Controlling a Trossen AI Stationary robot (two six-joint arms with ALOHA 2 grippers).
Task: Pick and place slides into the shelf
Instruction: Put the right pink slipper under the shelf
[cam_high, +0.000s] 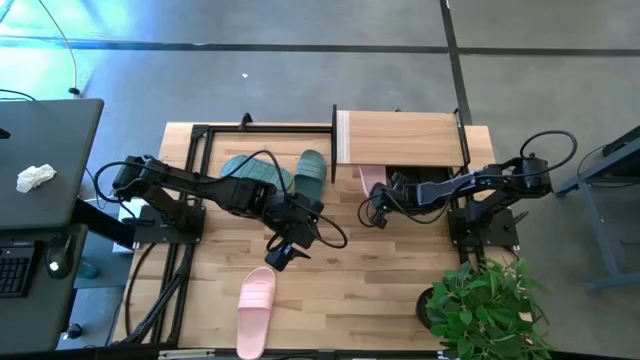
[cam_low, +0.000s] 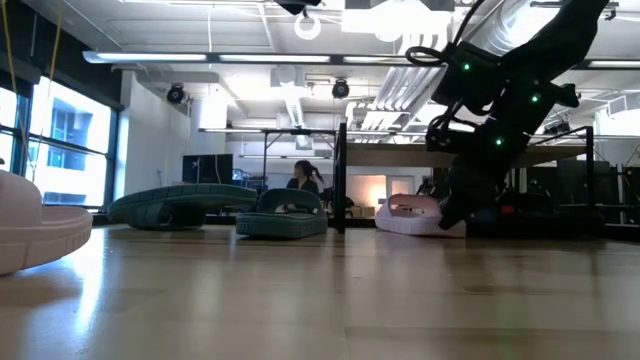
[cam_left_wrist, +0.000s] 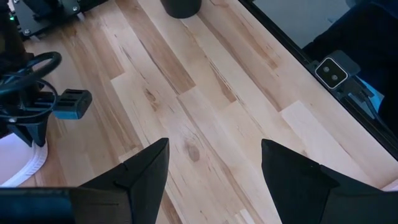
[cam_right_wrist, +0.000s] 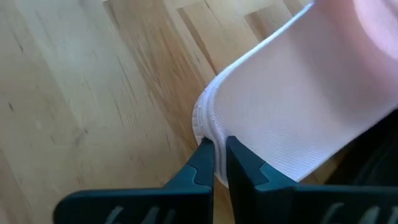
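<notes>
High view: right gripper (cam_high: 381, 205) reaching to the front edge of the shelf (cam_high: 400, 138), at the pale pink slide (cam_high: 371, 181) lying half under the wooden top board. Left gripper (cam_high: 283, 250) hanging over bare table (cam_high: 350, 290) near the middle, just above a second pink slide (cam_high: 255, 310) at the near edge. Two teal-green slides (cam_high: 280, 172) side by side, left of the shelf (one partly covered by the left arm).

Low view: pink slide (cam_low: 415, 216) on the table under the shelf, a dark arm with green lights coming down onto it; teal pair (cam_low: 225, 208) to the left, well apart from it; a person (cam_low: 305, 178) far back in the room.

Left wrist view: own fingers (cam_left_wrist: 140, 174) spread wide over bare wood, gripping nothing.

Right wrist view: jaws pressed almost together, pinching the thin rim of the pink slide (cam_right_wrist: 298, 112), fingertips (cam_right_wrist: 205, 160) either side of its pale edge
</notes>
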